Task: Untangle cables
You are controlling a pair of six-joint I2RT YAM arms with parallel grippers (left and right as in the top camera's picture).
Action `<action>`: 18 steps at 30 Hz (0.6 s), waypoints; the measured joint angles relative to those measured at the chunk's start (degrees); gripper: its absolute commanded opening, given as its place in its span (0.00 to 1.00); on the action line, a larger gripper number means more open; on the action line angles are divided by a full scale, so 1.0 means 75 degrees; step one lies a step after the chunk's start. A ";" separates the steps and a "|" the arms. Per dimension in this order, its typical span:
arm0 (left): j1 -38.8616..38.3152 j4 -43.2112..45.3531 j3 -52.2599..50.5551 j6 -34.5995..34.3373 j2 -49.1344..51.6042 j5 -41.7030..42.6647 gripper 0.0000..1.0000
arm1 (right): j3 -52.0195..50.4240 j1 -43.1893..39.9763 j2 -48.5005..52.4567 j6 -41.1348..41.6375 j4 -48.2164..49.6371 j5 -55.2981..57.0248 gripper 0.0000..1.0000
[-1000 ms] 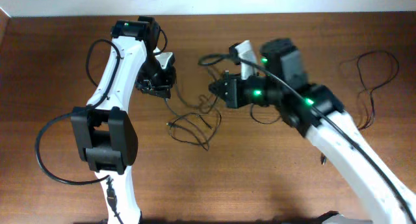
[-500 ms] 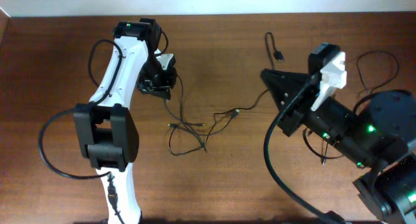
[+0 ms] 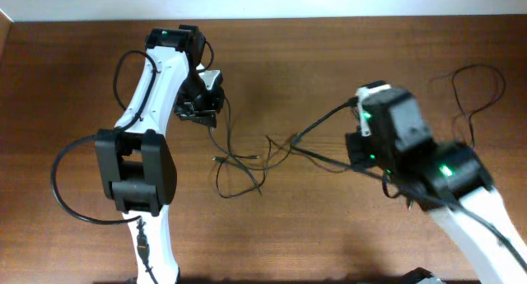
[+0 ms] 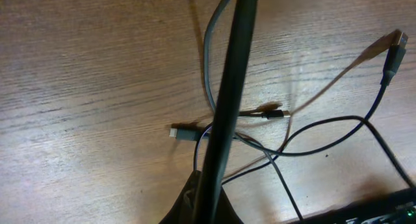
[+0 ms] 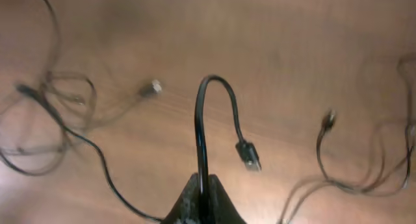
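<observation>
The cables form a loose tangle of thin black cords (image 3: 239, 165) at the table's middle, with small plugs showing in the left wrist view (image 4: 177, 132). My left gripper (image 3: 203, 109) is shut on one cord (image 4: 227, 87) just above the tangle; its closed tips show in the left wrist view (image 4: 208, 199). My right gripper (image 5: 203, 193) is shut on another black cord (image 5: 200, 120) that arches up and ends in a free plug (image 5: 247, 154). That cord (image 3: 325, 123) stretches from the tangle to the right arm. The right fingertips are hidden under the wrist in the overhead view.
A separate looped cord (image 3: 473, 90) lies at the far right, also seen in the right wrist view (image 5: 328, 123). The thick arm cable (image 3: 66, 193) loops out at the left. The table's back edge (image 3: 329, 19) meets a white wall.
My right arm left the tangle, swung far right and up with a cord, and now sits lower at centre right with the cord stretched. The tangle stayed about the same size. My left arm held still.
</observation>
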 measured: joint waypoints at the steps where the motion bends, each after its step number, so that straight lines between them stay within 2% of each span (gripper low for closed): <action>1: 0.0000 0.0003 0.0000 0.0000 0.0000 0.0000 0.00 | -0.0003 0.0000 0.0283 0.0003 -0.0154 0.0032 0.04; 6: 0.0000 0.0000 0.0000 -0.0003 0.0000 -0.0160 0.00 | -0.0009 0.0000 0.1973 0.0000 -0.0659 0.0143 0.04; 11: 0.0000 -0.0035 0.0000 -0.0411 0.0000 -0.0935 0.03 | -0.0012 0.0000 0.3360 0.0009 -0.0691 0.0140 0.04; 18: 0.0000 -0.0058 0.0000 -0.0679 0.0000 -0.1425 0.00 | -0.0012 -0.0195 0.3826 0.0009 -0.0233 0.0137 0.04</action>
